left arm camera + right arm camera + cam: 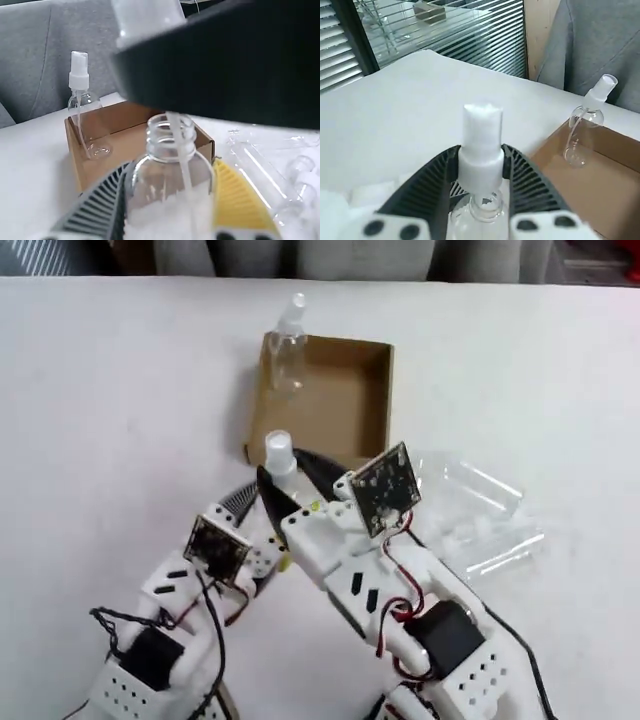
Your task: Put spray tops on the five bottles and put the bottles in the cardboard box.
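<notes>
A clear open-necked bottle stands upright just before the near wall of the cardboard box. My left gripper is shut on its body, between one grey and one yellow finger. Directly above the neck, my right gripper is shut on a white spray top, held between black fingers. The top's thin tube hangs down inside the neck, and the collar sits a little above the rim. In the high view the spray top shows at the box's near left corner. A finished bottle with its top on stands in the box's far left corner.
More clear bottles lie to the right of the box, close to the right arm. The table is white and bare on the left. Most of the box floor is bare cardboard.
</notes>
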`<act>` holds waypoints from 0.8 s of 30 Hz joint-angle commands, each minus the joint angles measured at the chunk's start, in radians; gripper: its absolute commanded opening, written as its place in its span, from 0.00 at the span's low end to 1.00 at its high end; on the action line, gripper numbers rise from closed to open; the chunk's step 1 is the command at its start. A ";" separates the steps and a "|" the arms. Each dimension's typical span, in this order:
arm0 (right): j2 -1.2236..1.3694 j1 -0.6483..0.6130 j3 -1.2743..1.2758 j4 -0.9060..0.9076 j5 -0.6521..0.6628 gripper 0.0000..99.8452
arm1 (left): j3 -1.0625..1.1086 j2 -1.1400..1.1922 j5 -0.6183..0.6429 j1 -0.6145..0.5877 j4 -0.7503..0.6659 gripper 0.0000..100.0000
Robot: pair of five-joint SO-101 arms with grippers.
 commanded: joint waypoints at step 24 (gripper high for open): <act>-0.002 -0.012 0.112 -0.130 -0.086 0.02 | -0.017 -0.018 -0.011 0.001 -0.009 0.02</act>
